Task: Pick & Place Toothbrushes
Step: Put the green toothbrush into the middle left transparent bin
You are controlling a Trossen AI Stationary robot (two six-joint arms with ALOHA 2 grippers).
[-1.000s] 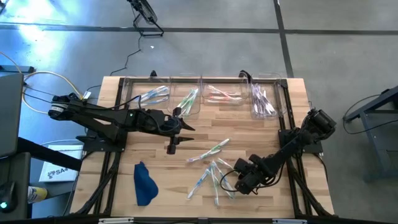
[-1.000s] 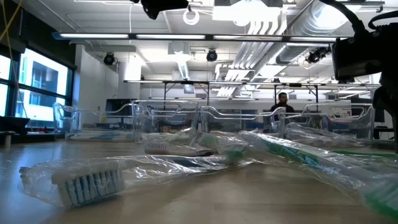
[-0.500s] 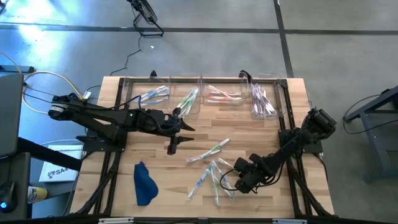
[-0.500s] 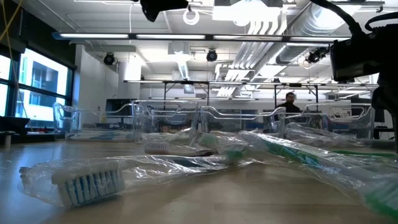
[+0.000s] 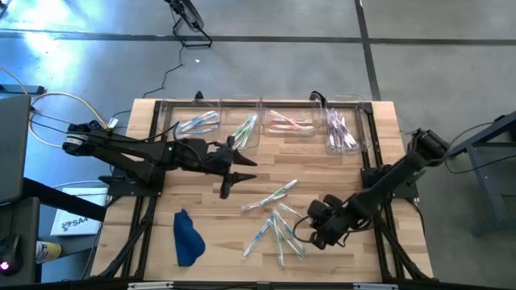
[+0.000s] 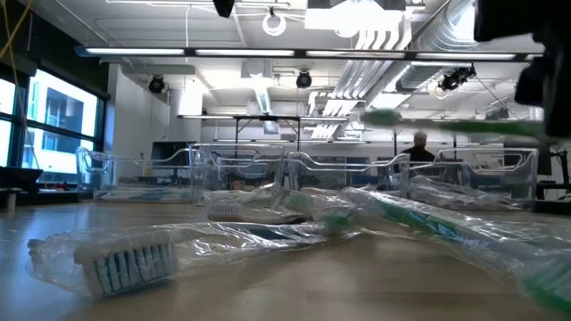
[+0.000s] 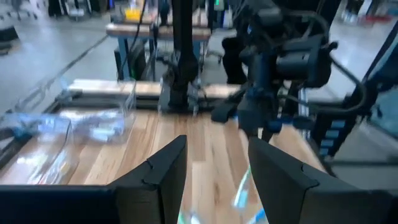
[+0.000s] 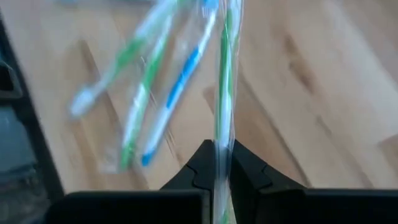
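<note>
Right tool (image 5: 313, 229) clenched on a green-handled toothbrush (image 8: 224, 99) in its clear wrapper, fingers (image 8: 200, 167) pinching the handle flat between them, seen plainly in the right wrist view. Raised off the wooden surface (image 5: 339, 173), on the side of the loose pile of toothbrushes (image 5: 278, 224) away from the dark blue cloth (image 5: 187, 238); in the low view the held toothbrush hanging level in the air as a blurred green streak, above the wrapped toothbrushes lying in the foreground. Beneath the held one, three more wrapped toothbrushes (image 8: 146, 93) on the wood, two green and one blue, blurred. Left tool (image 5: 226, 190) released, jaws apart with nothing between them, hovering between the pile and the row of clear plastic bins (image 5: 266, 121), nearer the bins. Already sorted toothbrushes in those bins: bluish ones (image 5: 196, 123) in the bin farthest from the right arm, then green (image 5: 243, 127), pink (image 5: 286, 122) and whitish-purple (image 5: 340, 131). One further wrapped green toothbrush (image 5: 270, 196) lying apart from the pile, between it and the bins. A person (image 6: 419, 147) visible far off in the room behind the bins.
</note>
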